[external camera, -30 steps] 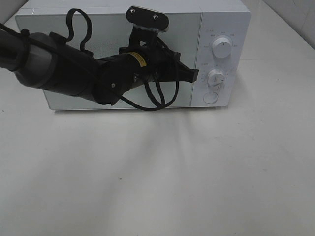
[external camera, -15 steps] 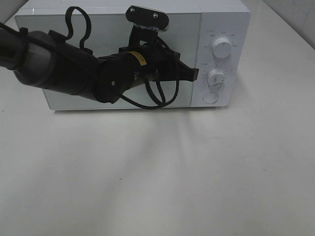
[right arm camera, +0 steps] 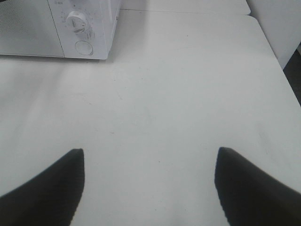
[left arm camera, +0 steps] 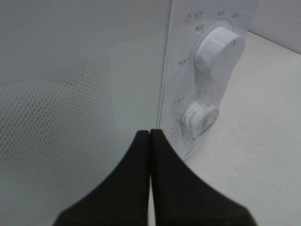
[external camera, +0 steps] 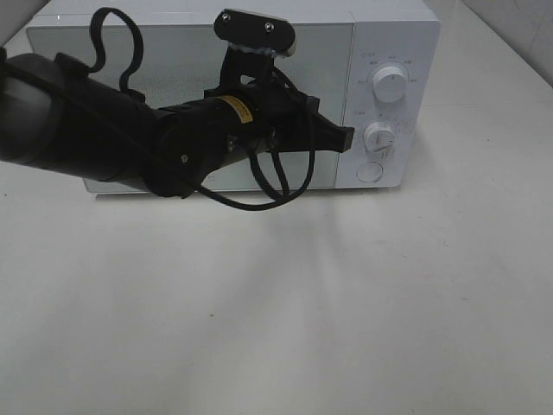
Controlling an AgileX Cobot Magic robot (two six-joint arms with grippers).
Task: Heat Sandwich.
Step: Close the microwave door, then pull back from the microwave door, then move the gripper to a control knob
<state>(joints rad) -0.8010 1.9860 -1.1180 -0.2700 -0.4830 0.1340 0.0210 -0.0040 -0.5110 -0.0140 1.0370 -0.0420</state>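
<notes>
- Sandwich is not showing in any of the three views, so its place cannot be told (the microwave door is lying shut, and its frosted, dotted pane is letting nothing through).
- Across the front of the white microwave (external camera: 397, 35) the left gripper (external camera: 344, 137) is reaching, with its two black fingers (left arm camera: 127, 188) pressing flat together and nothing between them.
- Its tips are pointing at the seam where the door (external camera: 173, 60) is meeting the control panel, just beside the lower knob (external camera: 378, 137); whether they are touching the front cannot be told.
- On that panel the upper knob (external camera: 390, 85) is sitting above the lower one, and a round button (external camera: 369, 171) is sitting below it.
- Over the bare white table (right arm camera: 188, 94) the right gripper (right arm camera: 149, 157) is hanging with its fingers spread wide and gripping nothing, well apart from the microwave.
</notes>
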